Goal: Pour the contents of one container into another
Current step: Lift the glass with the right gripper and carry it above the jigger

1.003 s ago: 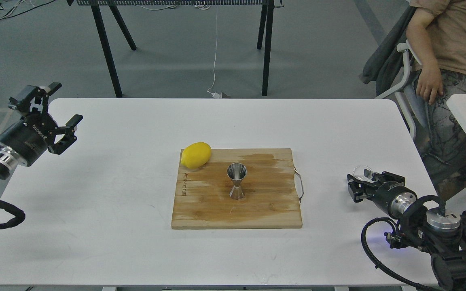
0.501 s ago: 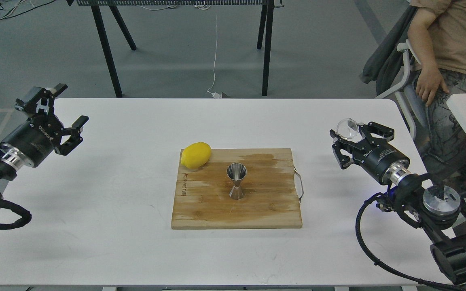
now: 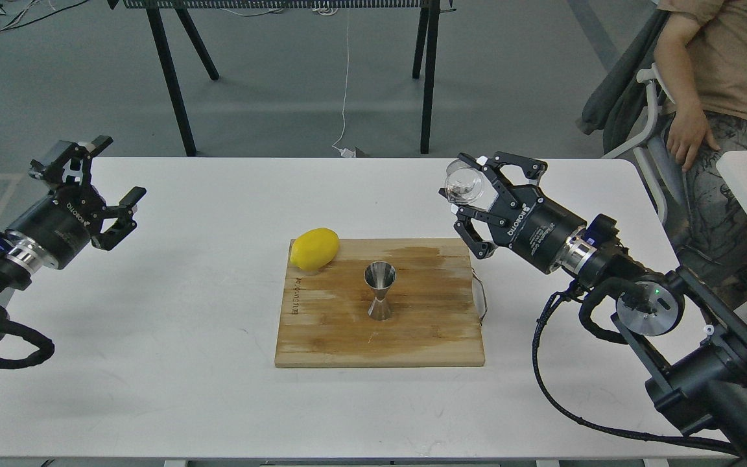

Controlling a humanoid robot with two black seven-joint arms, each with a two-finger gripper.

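Note:
The small clear glass cup (image 3: 464, 183) hangs in the air above the table's right half, with my right gripper (image 3: 462, 193) shut on it; the cup lies tilted, its mouth facing left and toward me. The steel hourglass jigger (image 3: 379, 290) stands upright near the middle of the wooden cutting board (image 3: 412, 337), below and to the left of the cup and apart from it. My left gripper (image 3: 119, 167) hovers open and holds nothing over the table's far left edge.
A yellow lemon (image 3: 314, 248) rests on the board's back left corner. The board lies on a white table (image 3: 185, 324). A seated person (image 3: 723, 78) and a chair are at the back right; black table legs (image 3: 172, 91) stand behind.
My right arm rose from the table's right edge and swung left and up with the glass cup, toward the board. The left gripper drifted slightly right.

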